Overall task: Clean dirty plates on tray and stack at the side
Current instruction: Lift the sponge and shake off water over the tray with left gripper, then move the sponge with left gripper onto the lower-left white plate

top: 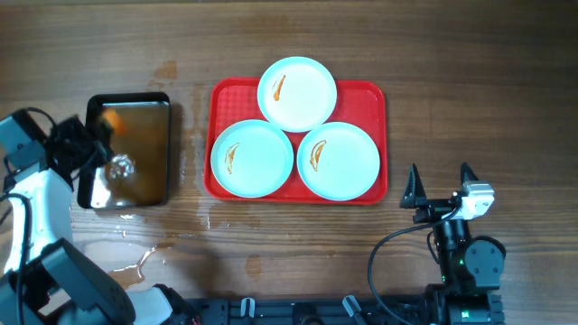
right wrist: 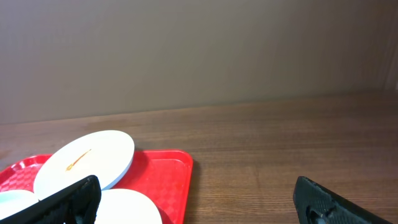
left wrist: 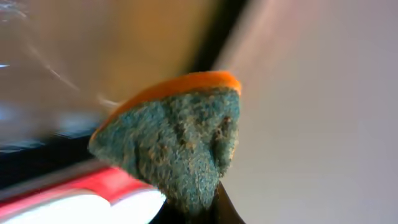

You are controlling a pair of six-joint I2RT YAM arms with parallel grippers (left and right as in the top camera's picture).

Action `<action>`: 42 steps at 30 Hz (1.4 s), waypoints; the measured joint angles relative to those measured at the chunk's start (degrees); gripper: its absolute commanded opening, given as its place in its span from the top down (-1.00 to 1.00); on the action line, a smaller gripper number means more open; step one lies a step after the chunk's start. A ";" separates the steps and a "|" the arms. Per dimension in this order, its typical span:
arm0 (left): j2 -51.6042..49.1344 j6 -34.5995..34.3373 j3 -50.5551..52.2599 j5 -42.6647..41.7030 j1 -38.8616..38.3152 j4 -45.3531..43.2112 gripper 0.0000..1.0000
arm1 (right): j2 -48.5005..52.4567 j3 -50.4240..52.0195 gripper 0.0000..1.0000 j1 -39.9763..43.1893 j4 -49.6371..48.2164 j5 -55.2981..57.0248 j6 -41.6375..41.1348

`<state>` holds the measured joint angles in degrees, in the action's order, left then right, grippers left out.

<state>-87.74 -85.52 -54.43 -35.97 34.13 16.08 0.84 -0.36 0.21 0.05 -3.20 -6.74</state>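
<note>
Counter: brown wood grain, with a wet puddle near the front-left edge.

Red tray: lies mid-counter, long side left to right. It carries all three plates.
- Far plate: sits at the tray's far rim with a thin orange smear on its left half. Its near edge overlaps the other two, and the right wrist view shows it propped at a slight tilt.
- Near-left plate: lies flat, with an orange-brown smear left of centre.
- Near-right plate: lies flat and touches its neighbour, with a smear left of centre.

Dark metal pan: stands left of the tray and apart from it, and holds brownish liquid with a pale foamy blob.

Left gripper: sits over the pan's left side. Its fingers are pinched tight on a sponge with a green scouring face and an orange backing. The wrist view is close and blurred; a strip of red tray and white plate shows at its lower left.

Right gripper: is high over the counter, right of the tray and apart from it. Its fingers are spread wide with nothing between them, pointing toward the far side.
</note>
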 measured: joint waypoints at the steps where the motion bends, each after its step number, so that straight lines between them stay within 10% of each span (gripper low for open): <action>1: 0.24 -2.12 -0.02 -3.32 0.28 -3.41 0.92 | 0.00 0.00 -1.00 0.00 -0.02 0.00 0.00; 8: 8.07 -10.19 -0.39 -12.74 1.03 -11.56 0.92 | 0.00 0.00 -0.99 0.00 0.00 0.00 0.00; 12: 7.65 -2.62 -1.01 8.87 -1.27 12.50 0.92 | 0.00 0.00 -0.99 0.00 0.00 0.00 0.00; 16: 1.44 8.04 -0.28 22.29 -4.66 14.47 0.92 | 0.00 0.00 -0.99 0.00 0.00 0.00 0.00; 26: 24.65 21.92 -3.37 14.62 -8.79 -2.10 0.92 | 0.00 0.00 -0.99 0.00 0.00 0.00 0.00; 31: 33.40 24.46 -5.27 18.05 -19.61 4.00 0.92 | 0.00 0.00 -0.99 0.00 0.00 0.00 0.00; 42: 4.87 27.04 -4.44 27.91 -53.44 15.08 0.92 | 0.00 0.00 -1.00 0.00 0.00 0.00 0.00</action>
<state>-82.87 -58.48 -58.87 -8.05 -19.31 31.16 0.84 -0.36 0.21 0.05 -3.20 -6.74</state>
